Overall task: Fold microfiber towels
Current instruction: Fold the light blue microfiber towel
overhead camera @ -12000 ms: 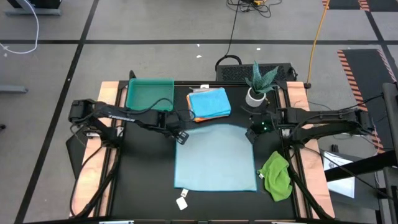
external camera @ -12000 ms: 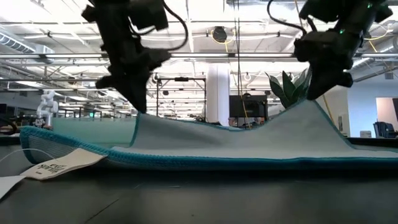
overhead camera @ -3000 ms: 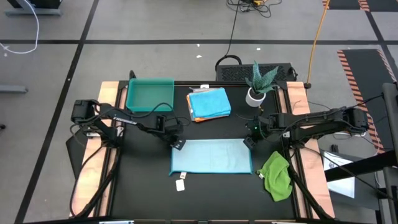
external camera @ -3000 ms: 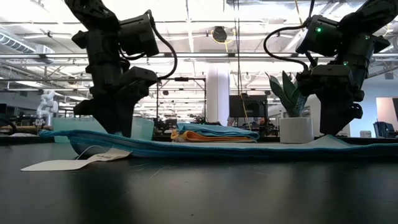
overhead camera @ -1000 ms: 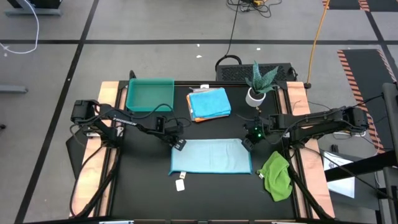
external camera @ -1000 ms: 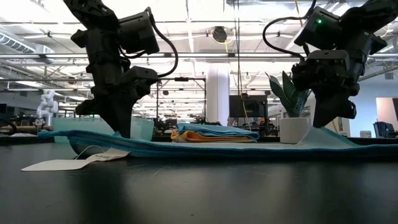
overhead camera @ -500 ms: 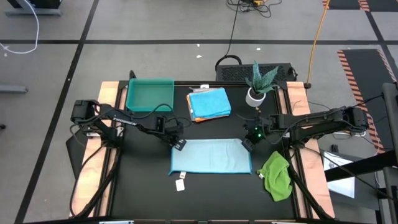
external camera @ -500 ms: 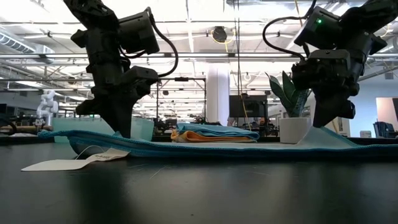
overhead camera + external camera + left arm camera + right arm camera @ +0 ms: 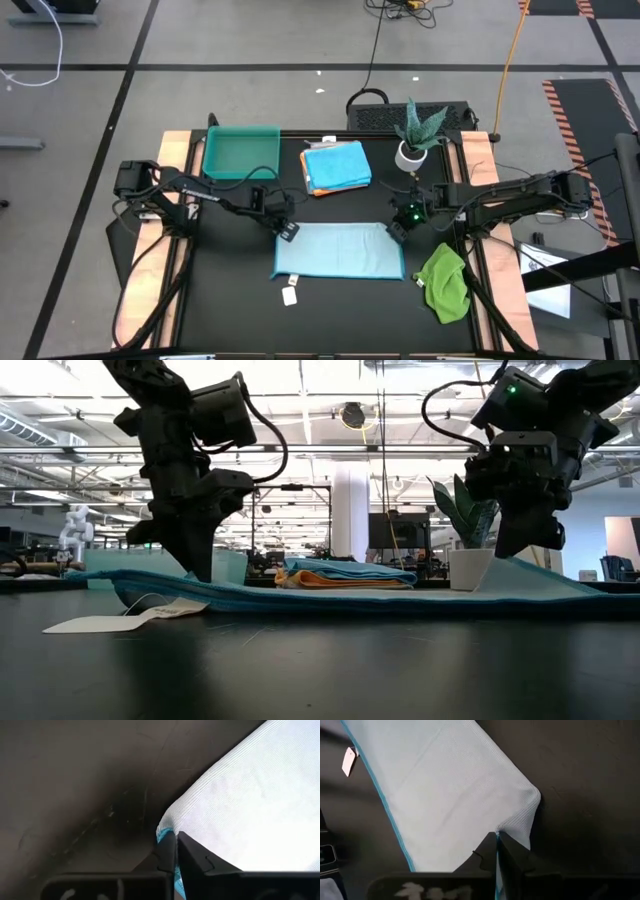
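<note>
At centre frame in the high view, the pale blue towel (image 9: 340, 251) lies folded in half on the black desk (image 9: 230, 300). Its far corners are pinched by the left claw (image 9: 286, 233) and right claw (image 9: 396, 231), both clamped shut. Soft, light and limp, it is best taken by the corners.

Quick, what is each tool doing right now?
Left tool: shut on the pale blue towel, at one corner.
Right tool: shut on the same towel's other corner.

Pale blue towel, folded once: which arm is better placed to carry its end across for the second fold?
Probably right. The right gripper is shut on the pale blue towel, its corner lifted off the table; the left gripper pinches its corner low, likely anchoring.
</note>
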